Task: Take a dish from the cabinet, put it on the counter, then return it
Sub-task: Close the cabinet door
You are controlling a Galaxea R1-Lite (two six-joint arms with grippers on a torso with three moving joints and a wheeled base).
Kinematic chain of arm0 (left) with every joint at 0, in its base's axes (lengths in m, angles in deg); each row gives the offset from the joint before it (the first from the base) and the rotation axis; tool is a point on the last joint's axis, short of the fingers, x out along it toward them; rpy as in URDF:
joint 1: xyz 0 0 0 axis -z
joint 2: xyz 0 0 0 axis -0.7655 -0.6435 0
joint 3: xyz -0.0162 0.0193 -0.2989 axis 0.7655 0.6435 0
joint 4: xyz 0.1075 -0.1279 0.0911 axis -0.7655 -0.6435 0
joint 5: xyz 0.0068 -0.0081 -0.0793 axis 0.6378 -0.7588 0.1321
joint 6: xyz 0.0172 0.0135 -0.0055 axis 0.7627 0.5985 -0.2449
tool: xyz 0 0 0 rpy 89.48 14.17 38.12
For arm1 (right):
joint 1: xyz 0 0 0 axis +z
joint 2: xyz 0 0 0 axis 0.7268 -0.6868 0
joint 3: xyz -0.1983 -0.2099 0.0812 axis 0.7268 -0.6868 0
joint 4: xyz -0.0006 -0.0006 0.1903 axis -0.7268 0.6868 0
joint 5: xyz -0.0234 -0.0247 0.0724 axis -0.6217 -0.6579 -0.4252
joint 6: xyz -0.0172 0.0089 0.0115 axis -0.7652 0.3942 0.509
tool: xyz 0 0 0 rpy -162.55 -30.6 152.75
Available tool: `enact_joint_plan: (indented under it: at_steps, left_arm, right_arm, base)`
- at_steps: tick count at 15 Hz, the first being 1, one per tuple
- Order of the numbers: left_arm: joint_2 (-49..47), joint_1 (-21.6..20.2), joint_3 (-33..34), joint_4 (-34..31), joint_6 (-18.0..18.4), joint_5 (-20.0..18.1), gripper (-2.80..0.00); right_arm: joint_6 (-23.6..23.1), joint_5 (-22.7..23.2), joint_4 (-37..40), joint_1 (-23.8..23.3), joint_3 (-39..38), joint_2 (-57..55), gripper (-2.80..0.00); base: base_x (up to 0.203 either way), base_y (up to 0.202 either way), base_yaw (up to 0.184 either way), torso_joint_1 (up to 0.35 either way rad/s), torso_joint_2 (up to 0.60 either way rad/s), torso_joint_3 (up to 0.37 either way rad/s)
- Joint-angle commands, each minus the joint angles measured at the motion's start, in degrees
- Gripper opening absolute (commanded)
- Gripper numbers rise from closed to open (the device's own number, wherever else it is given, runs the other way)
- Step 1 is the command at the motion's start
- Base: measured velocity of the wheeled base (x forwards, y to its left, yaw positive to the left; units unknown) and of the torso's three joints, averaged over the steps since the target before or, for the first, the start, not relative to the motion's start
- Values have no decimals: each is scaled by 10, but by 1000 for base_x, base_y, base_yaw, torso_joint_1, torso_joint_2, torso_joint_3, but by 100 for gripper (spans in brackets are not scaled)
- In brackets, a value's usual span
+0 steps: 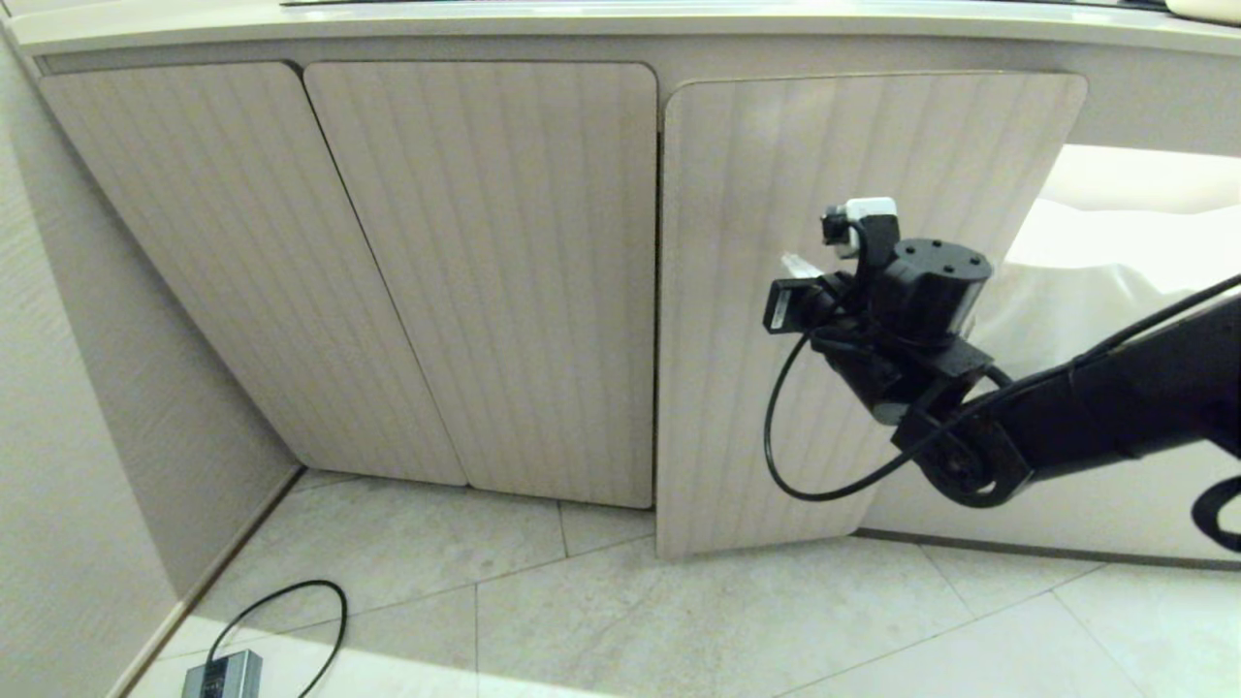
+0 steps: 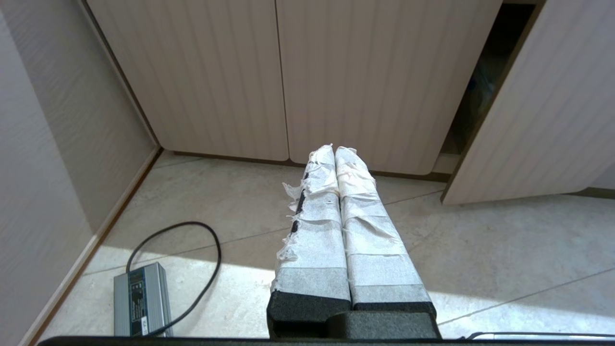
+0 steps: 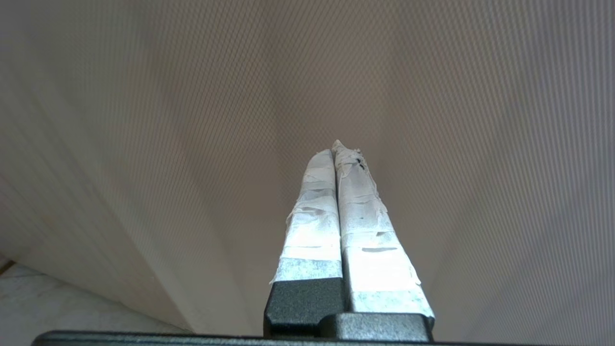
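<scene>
a: state of the right tool [image 3: 335,146]?
b: taped fingers [image 3: 312,216] pressed together, empty, tip close to the ribbed beige door [image 1: 834,320] of the cabinet [image 1: 485,271], which stands ajar.
a: left tool [image 2: 335,150]?
b: closed, empty, above the tiled floor [image 2: 480,250].
a: the dish?
b: not visible. table [image 1: 620,21] edge above. no legible text on the grey power brick [image 2: 139,300].

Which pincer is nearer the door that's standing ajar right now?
The right. The right pincer is shut, its tips right up at the face of the ajar cabinet door. The left pincer, also shut, hangs back over the floor, the door off to one side.
</scene>
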Motion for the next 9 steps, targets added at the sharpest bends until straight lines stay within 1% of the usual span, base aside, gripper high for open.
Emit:
enact_joint_plan:
  at_steps: [1, 4, 9]
  left_arm:
    - [0, 0, 0, 1, 0, 0, -280]
    - [0, 0, 0, 0, 0, 0, -280]
    - [0, 0, 0, 0, 0, 0, -280]
  right_arm:
    - [-1, -2, -5, 0, -3, -1, -280]
    - [-2, -1, -15, 0, -36, 21, -280]
    - [-3, -1, -37, 0, -145, 91, -280]
  base:
    - [0, 0, 0, 0, 0, 0]
    - [0, 0, 0, 0, 0, 0]
    - [0, 0, 0, 0, 0, 0]
